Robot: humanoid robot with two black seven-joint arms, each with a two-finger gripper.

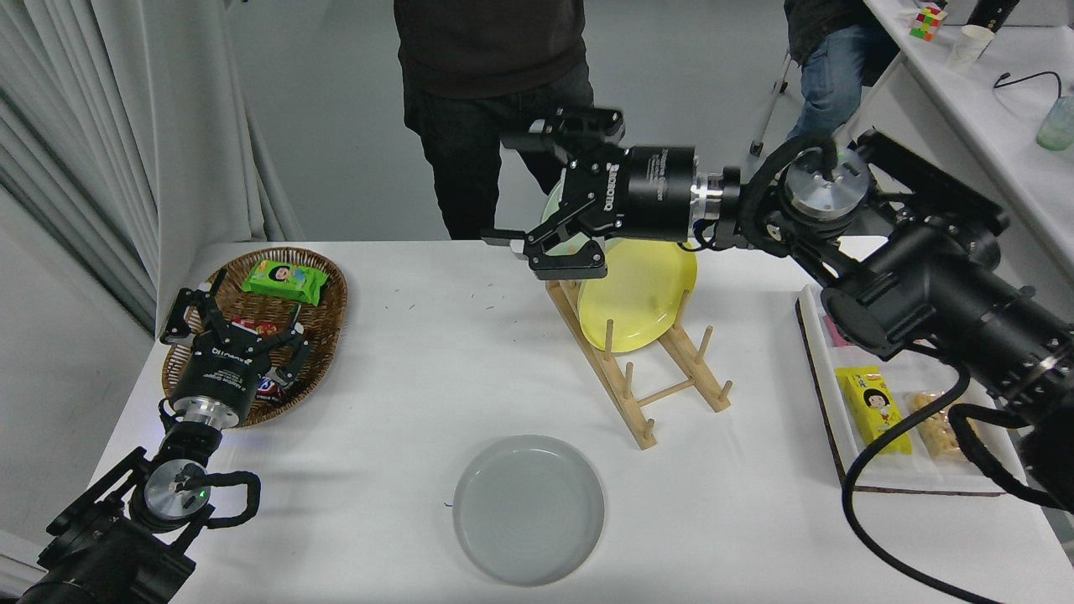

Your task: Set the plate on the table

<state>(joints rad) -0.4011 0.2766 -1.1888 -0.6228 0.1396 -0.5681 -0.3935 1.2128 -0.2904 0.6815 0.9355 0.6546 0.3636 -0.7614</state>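
1. Low in the frame's centre, the pale grey plate [529,508] lies flat on the white table [403,386] — nothing touches it.
2. Above and to its right stands a wooden dish rack [646,369] holding a yellow plate [638,294].
3. At upper centre, the right gripper [554,197] hangs over the rack's far end, fingers spread and empty.
4. At lower left, the left gripper [231,323] rests spread — over a wicker basket [323,315].
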